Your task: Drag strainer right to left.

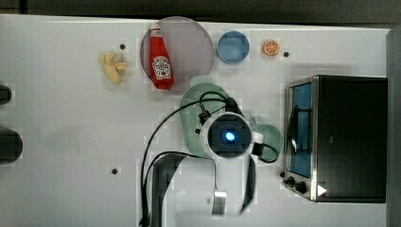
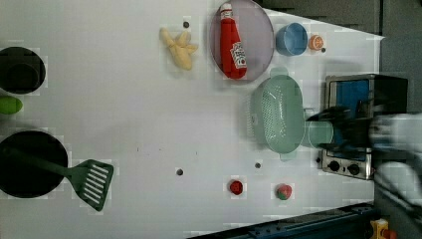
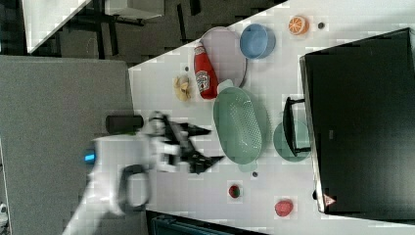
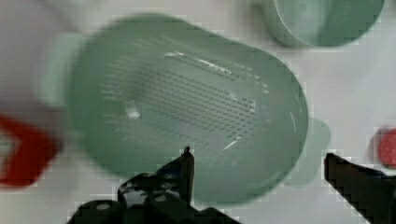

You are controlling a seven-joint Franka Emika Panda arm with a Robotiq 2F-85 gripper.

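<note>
Hovering gripper (image 4: 257,163) spread wide, empty, above strainer (image 4: 187,112) | strainer mid-table beside toaster oven (image 1: 347,137) and mug (image 2: 319,134) | light, rigid, slippery plastic; you should hook the rim.

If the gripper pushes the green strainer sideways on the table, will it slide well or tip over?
The strainer looks like thin, hole-dotted plastic, so it is probably light and stiff. It sits low and wide on the smooth white table, so it should slide rather than tip. Being light, it may turn if pushed off-centre, and the ketchup bottle lies close by.
</note>
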